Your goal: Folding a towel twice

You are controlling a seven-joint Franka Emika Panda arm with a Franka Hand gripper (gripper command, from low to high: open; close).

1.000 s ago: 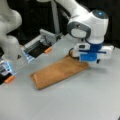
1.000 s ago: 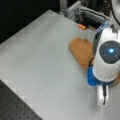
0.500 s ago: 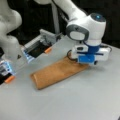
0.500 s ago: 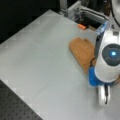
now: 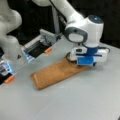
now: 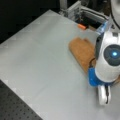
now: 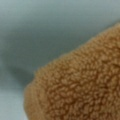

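Observation:
The orange-brown towel [image 5: 56, 72] lies flat on the grey table [image 5: 82, 100] as a long, narrow strip, running from a front view's lower left to its middle right. My gripper [image 5: 85, 65] sits low over the strip's right end, its fingers hidden behind the blue-and-white hand. In a front view from the opposite side the towel [image 6: 80, 51] shows beyond my arm [image 6: 110, 60], which covers its near end. The wrist view is very close: the terry pile of a rounded towel corner [image 7: 82, 90] fills the lower right, with bare table [image 7: 37, 30] above.
The base of my white arm [image 5: 10, 37] stands at a front view's left. Black and silver fixtures [image 5: 40, 46] with orange parts [image 5: 48, 50] sit behind the towel. A dark perforated board [image 6: 15, 107] borders the table at a front view's bottom left.
The hand has sunk a little toward the towel's right end. The towel strip lies as it did before.

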